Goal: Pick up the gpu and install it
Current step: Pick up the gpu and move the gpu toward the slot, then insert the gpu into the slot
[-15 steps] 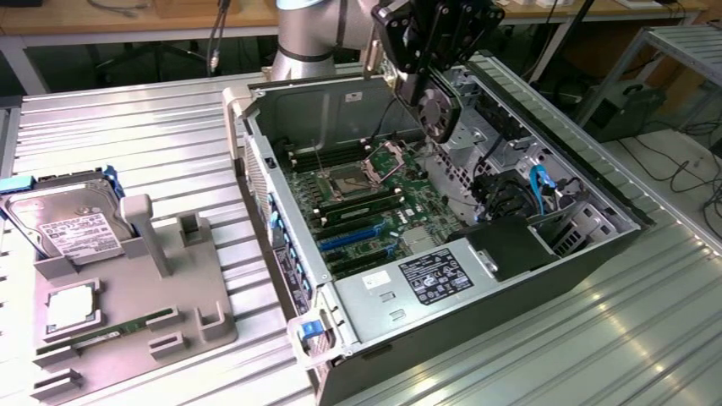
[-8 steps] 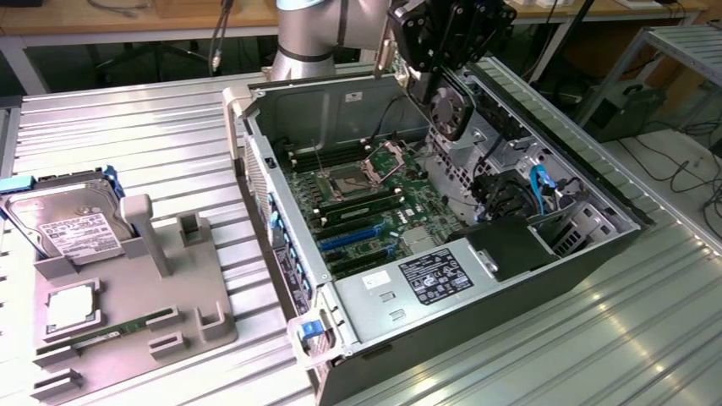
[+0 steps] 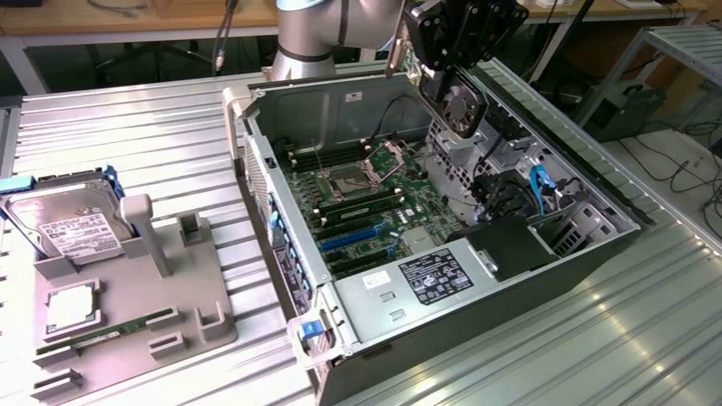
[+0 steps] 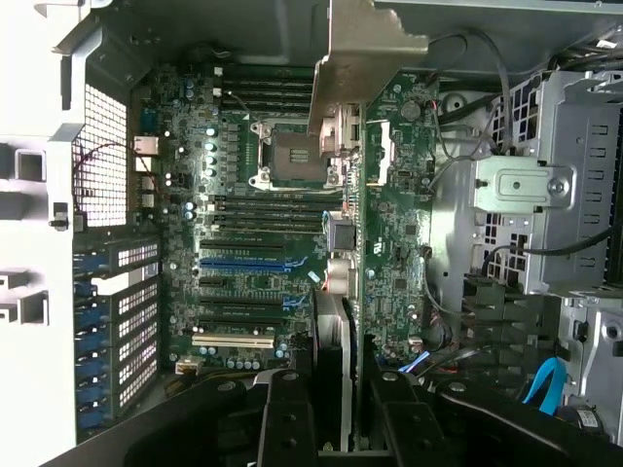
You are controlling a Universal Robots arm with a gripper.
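My gripper point(image 3: 458, 74) hangs over the far end of the open computer case point(image 3: 282, 220) and is shut on the gpu point(image 3: 461, 106). The card hangs upright above the case, its black fan facing the exterior view's camera. In the wrist view the gpu point(image 4: 355, 243) shows edge-on, running from my black fingers point(image 4: 287, 418) out to its pale metal bracket point(image 4: 365, 58). It sits apart from and above the motherboard point(image 4: 243, 214), beside the row of expansion slots, one of them blue point(image 4: 248, 263).
A grey holder point(image 3: 135, 313) on the exterior view's left carries a hard drive point(image 3: 68, 224), a processor point(image 3: 70, 309) and a green memory stick point(image 3: 107, 330). Inside the case are the power supply point(image 3: 434, 275), drive cages point(image 4: 545, 195) and blue cables point(image 3: 542, 190).
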